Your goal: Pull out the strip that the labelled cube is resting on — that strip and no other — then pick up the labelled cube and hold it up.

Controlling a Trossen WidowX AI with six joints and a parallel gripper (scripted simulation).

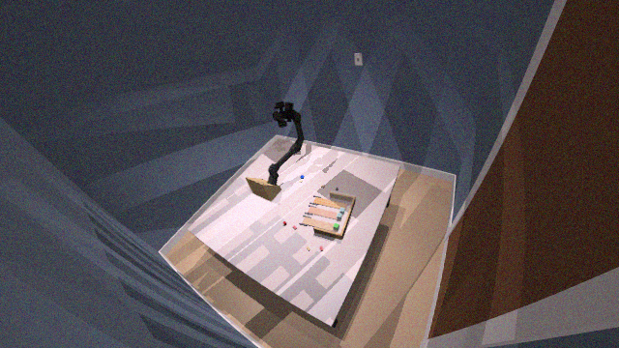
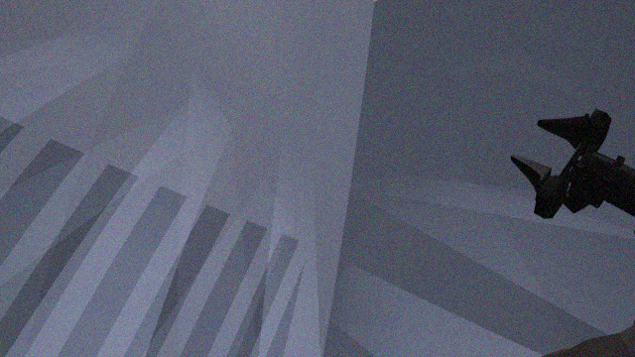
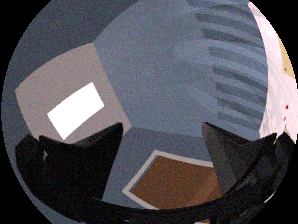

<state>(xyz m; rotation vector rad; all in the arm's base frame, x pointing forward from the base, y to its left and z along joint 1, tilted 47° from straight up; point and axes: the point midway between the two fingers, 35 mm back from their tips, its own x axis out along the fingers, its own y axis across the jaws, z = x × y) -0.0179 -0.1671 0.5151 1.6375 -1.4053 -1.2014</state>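
Observation:
A wooden tray [image 1: 349,217] stands on the table, with several dark thin pieces at its open left side. Inside lie an upper orange strip [image 1: 329,202], a pinkish middle strip [image 1: 323,213] and a lower orange strip [image 1: 318,223]. A green cube [image 1: 336,226] sits at the right end of the lower strip. Two teal cubes, one [image 1: 341,211] above the other [image 1: 339,216], are near the right ends of the other strips. No label is readable at this size. My gripper [image 2: 526,140] [image 3: 163,127] is open and empty, raised high above the table, far from the tray.
The black arm [image 1: 292,149] rises behind a tan panel [image 1: 263,188]. Small objects lie around the tray: a blue one [image 1: 302,177], a red one [image 1: 284,223], a pink one [image 1: 321,248], a yellow one [image 1: 309,248] and a dark one [image 1: 337,188].

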